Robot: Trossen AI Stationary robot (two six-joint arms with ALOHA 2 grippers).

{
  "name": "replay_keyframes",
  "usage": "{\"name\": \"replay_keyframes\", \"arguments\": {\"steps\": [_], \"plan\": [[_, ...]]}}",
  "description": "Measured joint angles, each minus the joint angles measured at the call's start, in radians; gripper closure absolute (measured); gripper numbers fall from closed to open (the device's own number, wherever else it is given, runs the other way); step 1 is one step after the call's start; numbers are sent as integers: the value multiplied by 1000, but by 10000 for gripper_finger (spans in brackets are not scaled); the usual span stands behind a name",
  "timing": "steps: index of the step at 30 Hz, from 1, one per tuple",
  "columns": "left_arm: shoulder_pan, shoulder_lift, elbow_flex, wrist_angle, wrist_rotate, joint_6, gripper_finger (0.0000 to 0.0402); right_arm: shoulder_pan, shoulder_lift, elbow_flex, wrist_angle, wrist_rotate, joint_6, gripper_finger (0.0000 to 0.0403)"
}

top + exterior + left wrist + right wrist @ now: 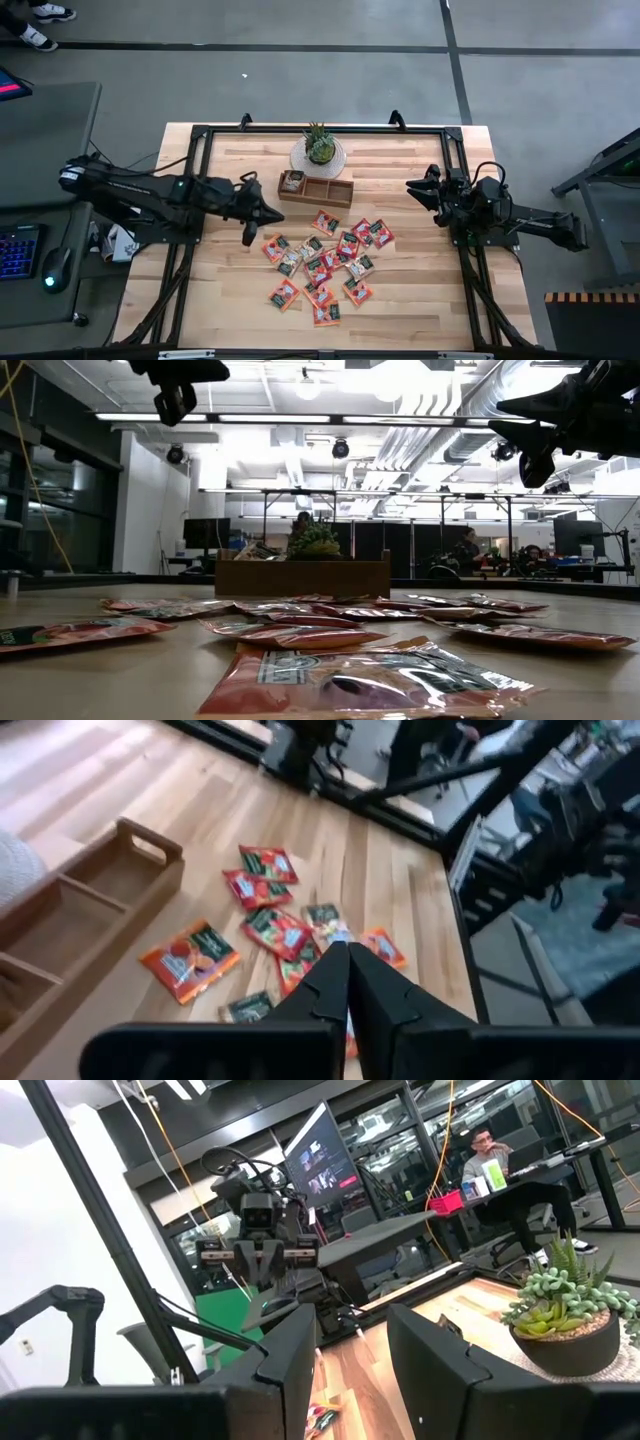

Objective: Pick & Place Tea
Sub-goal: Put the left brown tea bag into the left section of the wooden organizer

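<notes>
Tea [322,268]: about fourteen flat sachets scattered loose mid-desk, spread from just in front of the tray toward the near edge, several overlapping. Mostly red-orange with green and white marks; a few pale ones in the cluster. One in the tray compartments as far as the high view shows. Low view shows the sachets [365,680] lying flat on the wood, nearest one right at the camera.

Left tool [249,238] sits above the desk at the left side of the tea cluster, just off the nearest sachets, lifted clear of the surface. Fingers [330,982] pressed together, clenched, nothing between them. Left wrist view looks down past them onto the sachets [275,930] and the tray end.

Tray [315,189]: brown wood, three compartments, behind the tea toward the far edge, centered. One end compartment holds what looks like a pale sachet. Small potted plant [319,146] on a pale round mat right behind the tray, by the far edge.

Right tool [422,189] waits by the right edge, well apart from the tea, raised off the desk. Fingers [290,1355] stand apart, released, empty.

Desk [225,300]: light wood planks with a black frame round it.
</notes>
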Motion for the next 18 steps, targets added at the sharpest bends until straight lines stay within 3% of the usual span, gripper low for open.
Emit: {"name": "replay_keyframes", "arguments": {"steps": [18], "plan": [[-26,14,0,28,-108,-139,393,0,0,0,0,0,0,279]]}}
